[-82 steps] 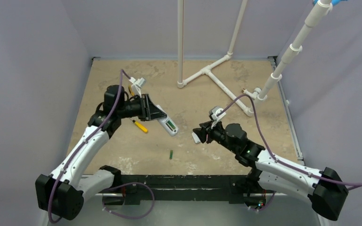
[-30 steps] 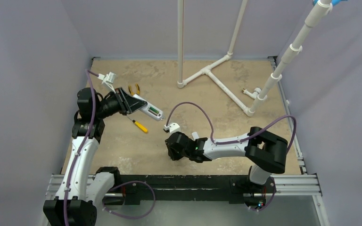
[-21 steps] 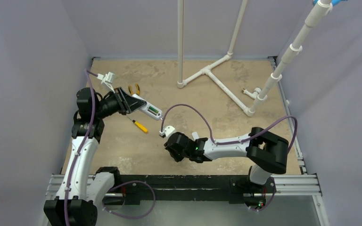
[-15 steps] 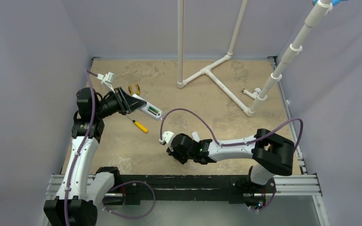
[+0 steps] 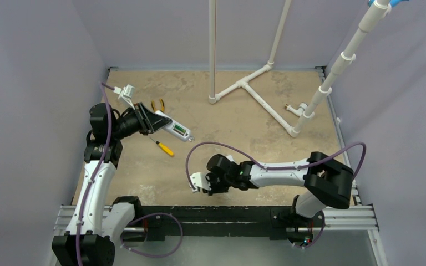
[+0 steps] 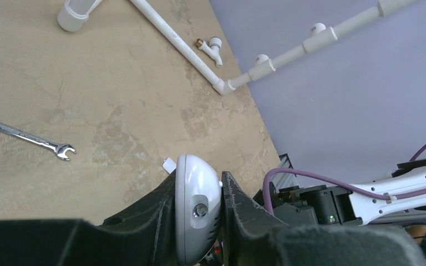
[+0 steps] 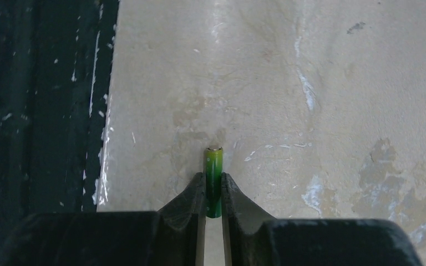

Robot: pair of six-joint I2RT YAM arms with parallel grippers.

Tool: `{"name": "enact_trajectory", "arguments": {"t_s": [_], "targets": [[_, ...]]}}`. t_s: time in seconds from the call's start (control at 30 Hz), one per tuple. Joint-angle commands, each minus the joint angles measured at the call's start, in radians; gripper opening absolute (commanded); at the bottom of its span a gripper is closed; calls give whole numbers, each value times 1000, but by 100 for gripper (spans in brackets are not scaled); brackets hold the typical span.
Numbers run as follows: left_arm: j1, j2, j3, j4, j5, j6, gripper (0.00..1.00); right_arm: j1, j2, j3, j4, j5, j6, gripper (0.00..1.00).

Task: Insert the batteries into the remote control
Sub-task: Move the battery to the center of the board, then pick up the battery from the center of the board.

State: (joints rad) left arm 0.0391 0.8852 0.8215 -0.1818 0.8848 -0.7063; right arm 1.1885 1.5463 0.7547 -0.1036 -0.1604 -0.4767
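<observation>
My left gripper is shut on the white remote control and holds it above the table at the left, its free end pointing right. A green patch shows on its upper face. In the left wrist view the remote's rounded end sits squeezed between the black fingers. My right gripper is shut on one green battery, which points left just above the table near the front edge. In the top view the right gripper hides that battery. No second battery shows on its own.
A yellow-handled screwdriver and yellow pliers lie near the left arm. White pipes stand at the back right. A silver wrench lies on the table. A small white piece lies by the right arm. The black front rail runs close to the right gripper.
The left arm drew back left with the remote, then held still. The right arm swung to the front edge, its wrist turned, and it closed on the battery that lay there.
</observation>
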Motion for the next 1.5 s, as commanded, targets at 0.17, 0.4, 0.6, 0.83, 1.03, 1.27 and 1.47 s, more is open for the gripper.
{"name": "enact_trajectory", "arguments": {"t_s": [0.17,0.4,0.6,0.83,1.03,1.27,1.47], "targets": [[11,-13,4,26,8,2,0,-133,57,162,-459,-237,-532,5],[11,-15,5,24,8,6,0,-148,78,199,-471,-256,-567,4],[12,-9,4,24,8,4,0,-150,83,165,-452,-309,-494,2],[15,-1,3,33,14,-2,0,-150,22,81,-384,-288,-415,23],[18,-1,1,36,16,-4,0,-150,29,90,-402,-245,-411,26],[21,-1,2,37,18,-5,0,-150,32,100,-421,-227,-410,28],[22,1,1,39,20,-7,0,-150,43,110,-456,-189,-408,25]]}}
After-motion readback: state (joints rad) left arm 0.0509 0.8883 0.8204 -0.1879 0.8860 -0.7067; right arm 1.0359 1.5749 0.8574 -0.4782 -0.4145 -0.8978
